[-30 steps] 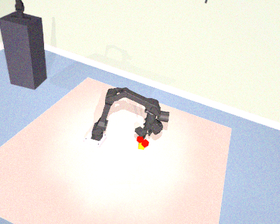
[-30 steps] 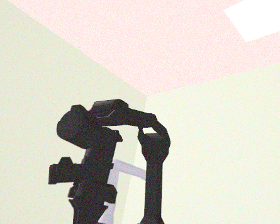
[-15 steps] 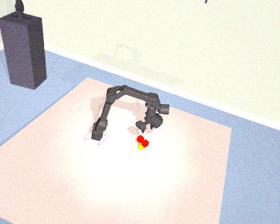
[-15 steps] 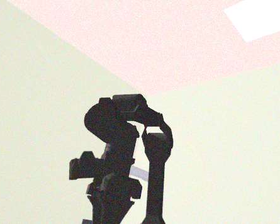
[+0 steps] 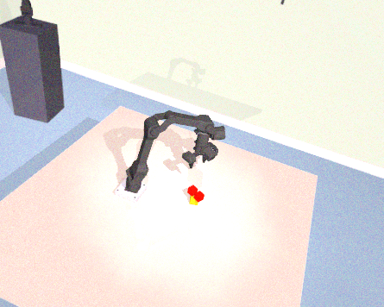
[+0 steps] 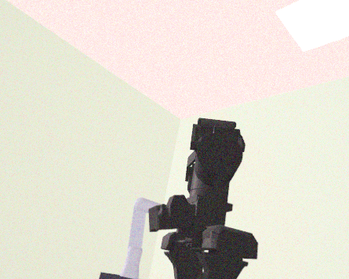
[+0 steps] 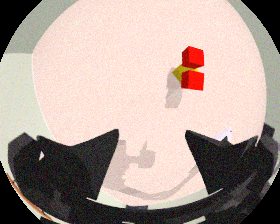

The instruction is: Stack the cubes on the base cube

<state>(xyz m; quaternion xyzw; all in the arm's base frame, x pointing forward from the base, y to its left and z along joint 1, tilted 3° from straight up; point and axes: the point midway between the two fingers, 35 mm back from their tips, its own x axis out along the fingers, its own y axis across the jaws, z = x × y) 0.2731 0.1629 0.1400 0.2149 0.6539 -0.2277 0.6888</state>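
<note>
In the top view, two red cubes, one at the upper left (image 5: 192, 190) and one at the lower right (image 5: 198, 197), sit on the yellow base cube (image 5: 194, 201). In the wrist view the yellow base cube (image 7: 178, 73) shows between and beside the upper red cube (image 7: 193, 56) and the lower red cube (image 7: 192, 81). The red cubes look level and stand very close together; the gap's size and their exact overlap with the base cannot be told. My gripper (image 5: 200, 162) (image 7: 152, 133) is open and empty, up and away from the cubes.
The arm's white base plate (image 5: 129, 192) lies left of the cubes in the top view. A tall dark pedestal (image 5: 26, 71) stands at the far left, off the pale table top (image 5: 263, 259). The exterior view shows the arm (image 6: 213, 157) against walls, without cubes.
</note>
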